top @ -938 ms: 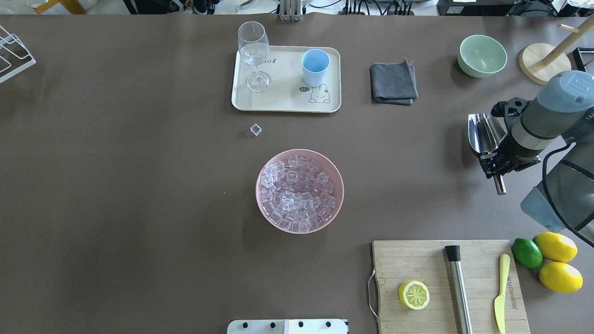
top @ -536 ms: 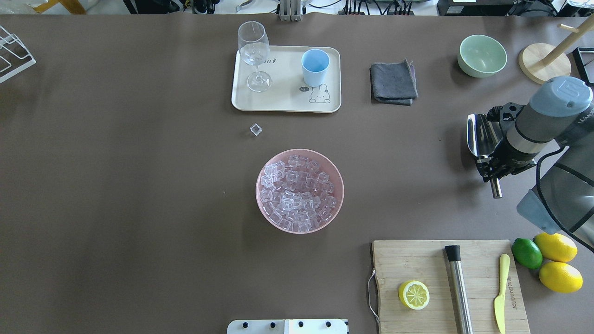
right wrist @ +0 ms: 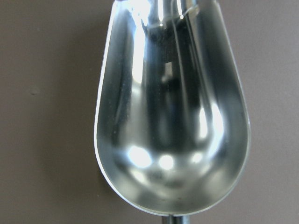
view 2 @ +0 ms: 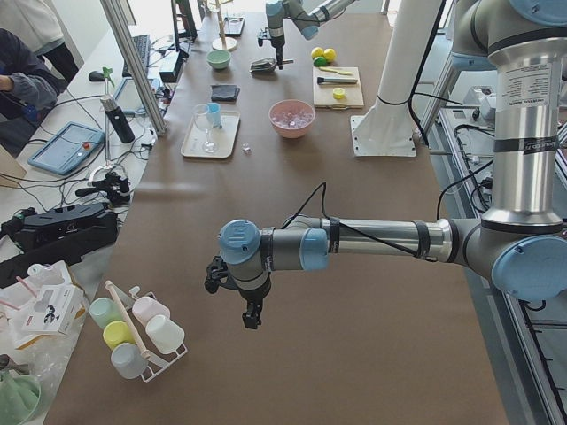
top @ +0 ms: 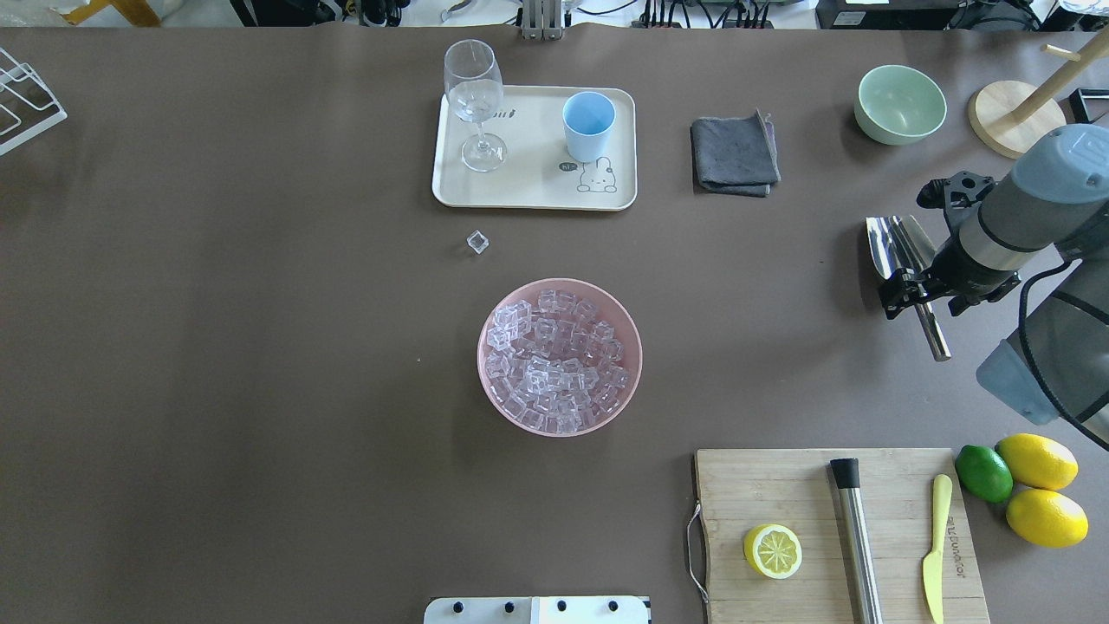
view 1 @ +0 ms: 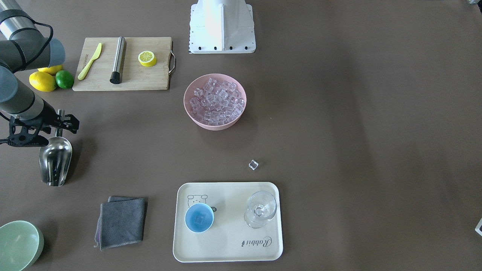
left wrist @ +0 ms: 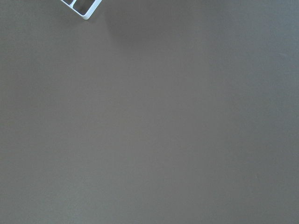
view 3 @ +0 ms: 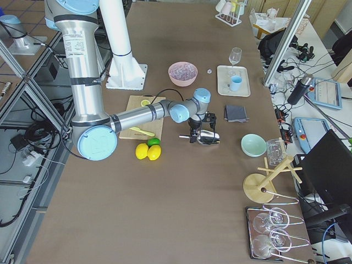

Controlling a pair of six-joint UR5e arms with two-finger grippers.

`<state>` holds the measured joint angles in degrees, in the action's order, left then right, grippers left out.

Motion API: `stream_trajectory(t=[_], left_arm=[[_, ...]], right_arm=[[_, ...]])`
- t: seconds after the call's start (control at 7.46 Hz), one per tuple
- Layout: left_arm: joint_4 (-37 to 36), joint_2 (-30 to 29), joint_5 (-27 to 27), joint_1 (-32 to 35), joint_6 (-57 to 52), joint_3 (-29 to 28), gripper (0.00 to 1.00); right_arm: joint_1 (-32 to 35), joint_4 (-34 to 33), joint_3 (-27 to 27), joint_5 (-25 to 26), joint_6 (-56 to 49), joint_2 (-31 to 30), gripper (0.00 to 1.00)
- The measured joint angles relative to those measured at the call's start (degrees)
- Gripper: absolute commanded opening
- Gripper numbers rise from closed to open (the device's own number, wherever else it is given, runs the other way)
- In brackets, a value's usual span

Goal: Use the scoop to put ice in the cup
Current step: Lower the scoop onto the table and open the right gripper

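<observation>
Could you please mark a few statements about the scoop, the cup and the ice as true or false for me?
1. The scoop is empty. True.
2. The cup lies on its side. False: it stands upright on the tray, beside the wine glass.
3. One ice cube lies loose on the table between the pink bowl and the tray. True.
4. The pink bowl is empty. False: it is full of ice.
5. The right gripper is at the scoop's handle. True.
</observation>
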<state>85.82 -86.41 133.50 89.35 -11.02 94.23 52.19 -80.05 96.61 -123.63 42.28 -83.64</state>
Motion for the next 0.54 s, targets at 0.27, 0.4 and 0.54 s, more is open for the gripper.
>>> stream_trajectory(t=[0.27, 0.4, 0.54], left_arm=[[0.0, 0.0, 0.0, 0.0, 0.0, 0.1, 0.98], [0.0, -0.1, 0.1, 0.0, 0.0, 0.0, 0.98], [-0.1, 0.0, 0.0, 0.0, 0.0, -0.1, 0.98]], right_arm=[[4.6, -2.0, 5.0, -0.3, -0.2, -0.3, 1.00], [8.2, -5.9, 9.0, -0.6, -1.3, -0.3, 1.00], [13.0, -10.9, 11.9, -1.8, -7.1, -0.2, 1.00]])
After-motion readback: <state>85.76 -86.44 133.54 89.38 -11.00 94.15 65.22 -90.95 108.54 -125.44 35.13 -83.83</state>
